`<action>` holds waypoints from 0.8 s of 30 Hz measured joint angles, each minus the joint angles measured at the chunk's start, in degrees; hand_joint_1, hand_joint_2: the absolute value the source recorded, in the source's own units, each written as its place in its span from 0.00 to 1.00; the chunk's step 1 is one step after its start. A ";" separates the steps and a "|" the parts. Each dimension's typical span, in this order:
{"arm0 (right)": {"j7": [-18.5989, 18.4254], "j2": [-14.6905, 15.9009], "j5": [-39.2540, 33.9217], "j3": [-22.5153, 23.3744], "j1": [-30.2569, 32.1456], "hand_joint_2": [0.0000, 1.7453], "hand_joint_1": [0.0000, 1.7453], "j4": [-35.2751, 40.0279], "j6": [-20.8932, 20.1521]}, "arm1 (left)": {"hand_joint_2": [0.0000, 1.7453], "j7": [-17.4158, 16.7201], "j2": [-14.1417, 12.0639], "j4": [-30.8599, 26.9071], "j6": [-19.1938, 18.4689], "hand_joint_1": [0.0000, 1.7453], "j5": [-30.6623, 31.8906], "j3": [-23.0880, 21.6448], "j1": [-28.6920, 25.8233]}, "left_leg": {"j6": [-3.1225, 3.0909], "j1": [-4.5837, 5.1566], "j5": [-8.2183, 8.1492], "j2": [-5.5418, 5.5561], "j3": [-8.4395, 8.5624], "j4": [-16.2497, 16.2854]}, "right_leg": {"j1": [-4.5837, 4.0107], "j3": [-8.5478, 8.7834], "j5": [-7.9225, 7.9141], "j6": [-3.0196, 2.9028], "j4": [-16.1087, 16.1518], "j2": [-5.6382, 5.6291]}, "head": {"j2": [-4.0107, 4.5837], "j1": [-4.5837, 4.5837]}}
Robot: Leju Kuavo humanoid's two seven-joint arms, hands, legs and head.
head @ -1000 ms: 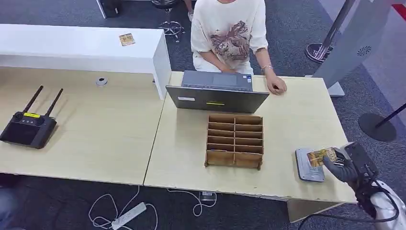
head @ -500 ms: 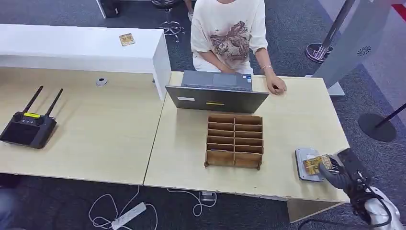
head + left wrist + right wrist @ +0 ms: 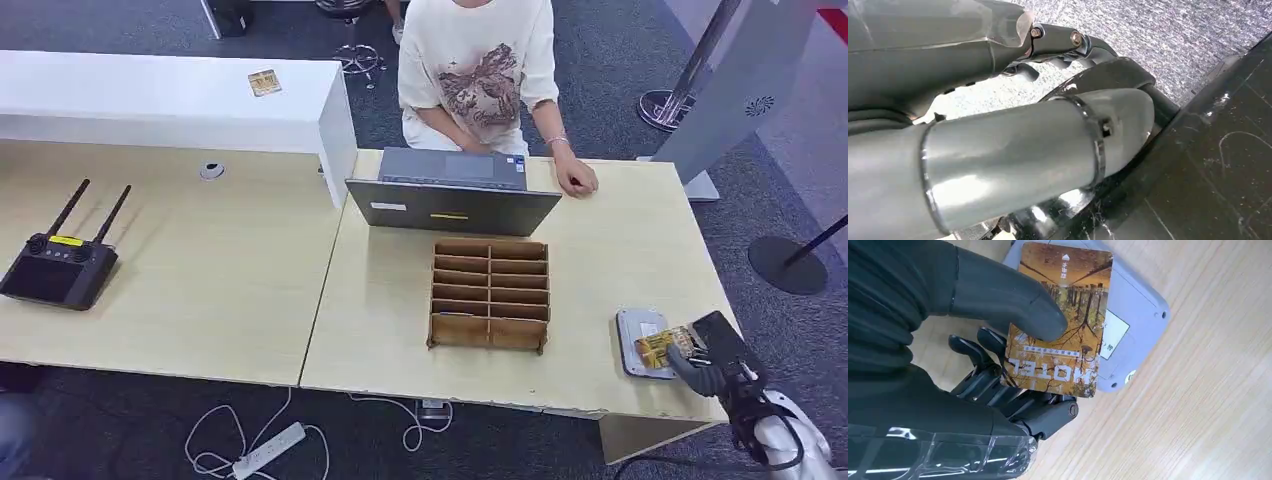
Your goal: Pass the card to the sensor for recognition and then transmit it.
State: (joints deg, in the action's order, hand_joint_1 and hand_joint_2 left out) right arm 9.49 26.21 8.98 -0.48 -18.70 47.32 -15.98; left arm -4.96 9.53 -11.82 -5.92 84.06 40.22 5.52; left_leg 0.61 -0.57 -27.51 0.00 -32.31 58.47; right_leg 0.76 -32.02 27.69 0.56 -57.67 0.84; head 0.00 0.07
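Note:
My right hand holds an orange-brown hotel card at the table's front right corner. The card hovers low over the grey sensor pad. In the right wrist view the thumb presses on the card with the darker fingers behind it, and the card covers part of the sensor. My left hand hangs beside my body over grey carpet, and whether its fingers are curled or spread cannot be told.
A wooden slotted organizer stands mid-table, with a laptop behind it and a seated person resting a hand on the table. A second card lies on the white counter. A black controller sits far left.
My right hand has lowered and drawn back toward the table's front edge with the card, bringing it down close over the sensor pad. Everything else is still.

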 joint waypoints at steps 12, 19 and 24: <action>-0.74 -0.83 3.06 0.26 0.08 1.00 1.00 0.46 0.90 | 0.00 -0.20 0.07 0.00 -0.18 0.00 0.13 0.00 0.01 | 0.00 0.00 0.00 -0.01 0.02 0.00 | 0.00 0.01 0.00 0.00 0.00 -0.02 | 0.00 -0.02; -1.07 -1.22 4.98 0.26 -0.18 1.00 1.00 0.46 1.51 | 0.00 -0.31 0.09 0.00 -0.24 0.00 0.13 0.00 0.02 | 0.00 0.00 0.00 -0.02 0.04 0.00 | 0.00 0.03 0.00 0.00 0.00 -0.02 | 0.00 0.00; -1.09 -1.46 5.33 0.26 -0.28 1.00 1.00 0.46 1.57 | 0.00 -0.33 0.09 0.00 -0.28 0.00 0.13 0.00 0.03 | 0.00 0.00 0.00 -0.02 0.05 0.00 | 0.00 0.05 -0.01 0.00 0.00 -0.02 | 0.00 -0.02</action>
State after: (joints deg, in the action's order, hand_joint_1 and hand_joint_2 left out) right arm 8.39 24.74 14.32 -0.22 -18.98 47.78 -14.40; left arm -5.29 9.62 -11.82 -6.21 84.19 40.22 5.55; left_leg 0.61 -0.57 -27.50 -0.02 -32.26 58.47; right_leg 0.76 -31.97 27.69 0.55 -57.67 0.82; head 0.00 0.04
